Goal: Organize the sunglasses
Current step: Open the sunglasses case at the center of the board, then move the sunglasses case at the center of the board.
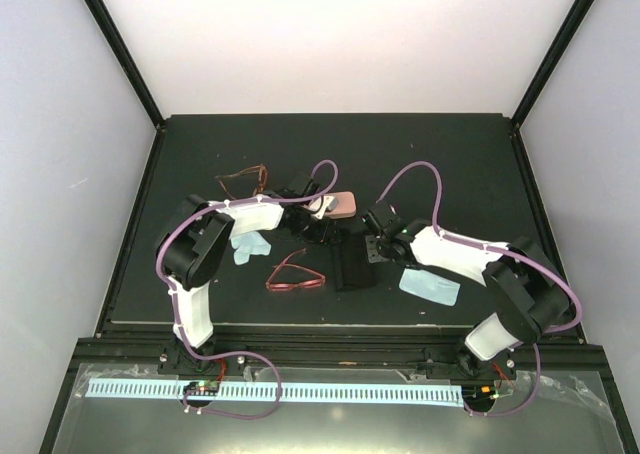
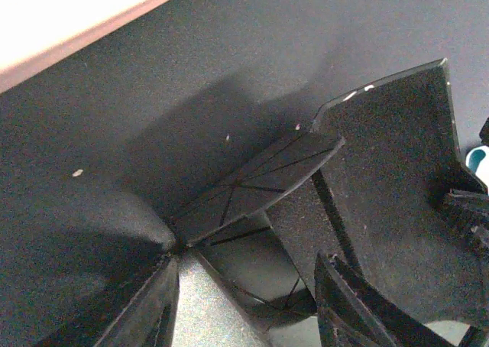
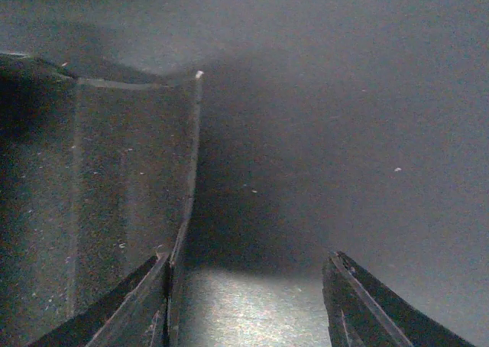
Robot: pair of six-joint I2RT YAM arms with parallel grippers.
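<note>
Sunglasses sit in two spots on the dark surface. The red-pink sunglasses lie near the middle, just left of the black case and toward the near edge. The brownish-amber sunglasses lie farther back and to the left, beyond the left arm, well apart from the other pair. Neither pair is held.

The left gripper hangs over the far end of the black case. Its jaws stand apart, and a folded panel of the case reaches into the gap. The right gripper is low at the case's right side, its jaws also apart with one finger against a case wall.

A pink case lies just beyond the left gripper. One light blue cloth lies left of the red-pink pair, and another cloth lies under the right arm.
</note>
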